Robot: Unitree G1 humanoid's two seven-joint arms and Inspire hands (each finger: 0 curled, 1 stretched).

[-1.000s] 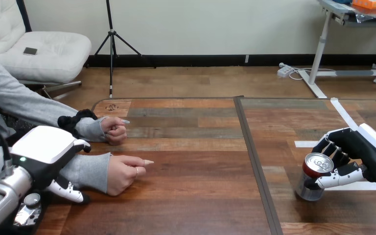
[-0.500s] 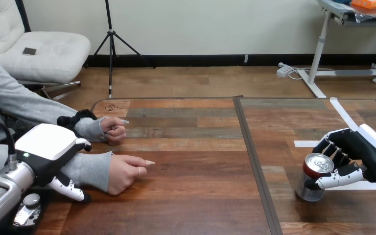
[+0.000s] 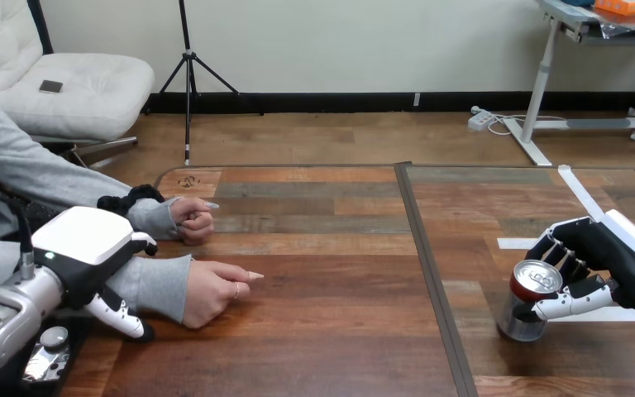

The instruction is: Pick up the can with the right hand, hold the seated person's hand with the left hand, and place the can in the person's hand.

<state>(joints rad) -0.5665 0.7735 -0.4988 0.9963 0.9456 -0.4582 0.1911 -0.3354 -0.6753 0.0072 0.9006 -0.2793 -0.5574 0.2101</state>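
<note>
Can [image 3: 529, 299] upright, right hand [image 3: 605, 255] curled round it; person's nearer hand [image 3: 211, 294] well left, beside left hand [image 3: 83, 248], whose grip I cannot tell.

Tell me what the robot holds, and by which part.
Right hand grips the can round its upper side. Whether the left hand holds the person's wrist cannot be told.

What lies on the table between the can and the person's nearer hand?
In the head view, only bare wooden tabletop, crossed by one dark seam, lies between the can and the person's nearer hand.
</note>
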